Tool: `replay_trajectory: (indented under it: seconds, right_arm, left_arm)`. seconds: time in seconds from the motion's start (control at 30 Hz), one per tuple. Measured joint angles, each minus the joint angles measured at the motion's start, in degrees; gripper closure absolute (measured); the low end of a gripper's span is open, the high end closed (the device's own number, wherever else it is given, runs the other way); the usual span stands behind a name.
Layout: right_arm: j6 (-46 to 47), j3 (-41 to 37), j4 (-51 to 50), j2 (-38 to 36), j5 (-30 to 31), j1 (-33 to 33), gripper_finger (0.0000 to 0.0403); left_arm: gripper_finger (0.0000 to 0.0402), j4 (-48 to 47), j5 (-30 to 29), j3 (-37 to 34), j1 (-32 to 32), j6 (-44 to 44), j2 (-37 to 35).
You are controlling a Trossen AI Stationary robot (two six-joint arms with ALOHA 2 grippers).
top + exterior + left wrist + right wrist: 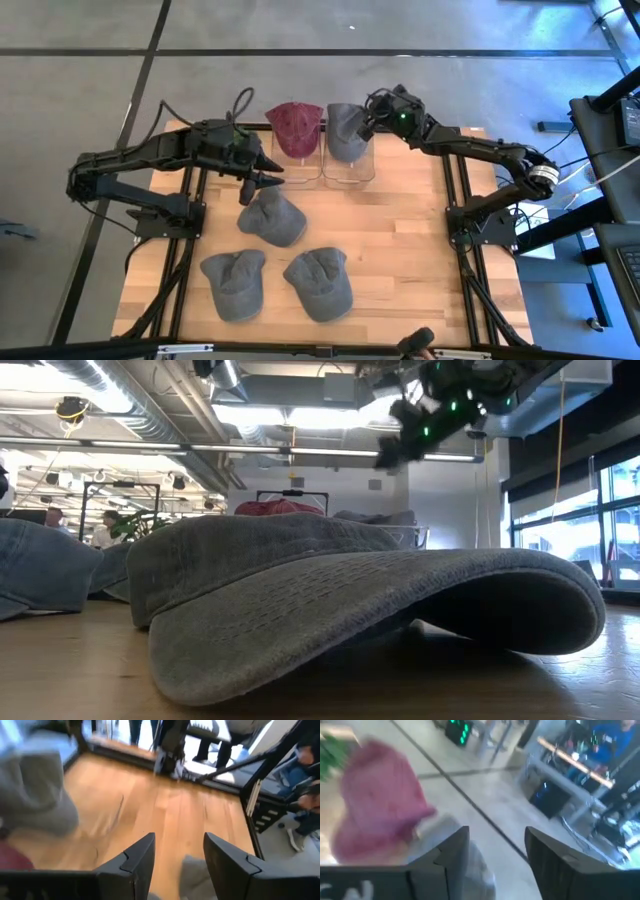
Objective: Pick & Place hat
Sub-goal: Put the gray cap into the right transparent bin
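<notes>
Five caps are seen on the wooden table (pixel 400 230). A maroon cap (pixel 295 126) and a grey cap (pixel 345 130) are set on two clear stands (pixel 348 170) at the far edge. Three grey caps lie flat: one mid-table (pixel 273 216), two near the front (pixel 234 282) (pixel 319 282). The left gripper (pixel 268 180) is held well above the mid-table cap, fingers apart, empty. The right gripper (pixel 366 122) is held beside the stand-mounted grey cap, fingers apart, empty.

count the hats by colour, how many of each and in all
grey hats: 4
red hat: 1
total: 5
</notes>
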Motion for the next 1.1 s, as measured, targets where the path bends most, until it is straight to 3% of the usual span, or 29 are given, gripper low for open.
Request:
replay_trajectory:
  seconds: [0.13,0.27,0.5,0.67,0.8,0.9,1.1]
  right_arm:
    - [1.05,2.99,-2.97,-3.75,-4.01,4.26,0.0197]
    - [1.54,4.54,-8.84,-6.58,-9.31,11.07,0.0195]
    - [8.06,4.54,-19.89,-7.44,-9.46,24.98,0.0194]
    - [12.68,4.52,-25.05,-7.11,-9.32,33.49,0.0194]
    - [17.25,4.52,-24.81,-7.16,-9.81,37.69,0.0194]
    - [21.15,4.52,-24.64,-5.59,-13.51,39.56,0.0194]
    - [23.32,4.52,-19.51,4.23,-18.48,41.56,0.0194]
  left_arm:
    - [0.0237,-3.80,0.21,0.00,-0.40,-6.58,1.59]
    - [0.0239,-4.43,0.25,0.00,-2.54,-7.86,4.53]
    - [0.0241,-3.40,-1.16,0.00,-9.25,-8.50,11.89]
    - [0.0242,-3.71,-4.30,0.00,-14.08,-14.65,14.57]
    - [0.0244,-3.79,-9.12,0.00,-18.59,-20.15,15.63]
    - [0.0243,-3.93,-13.52,0.00,-21.61,-23.43,15.81]
    - [0.0243,-4.53,-20.81,0.00,-25.77,-28.65,15.83]
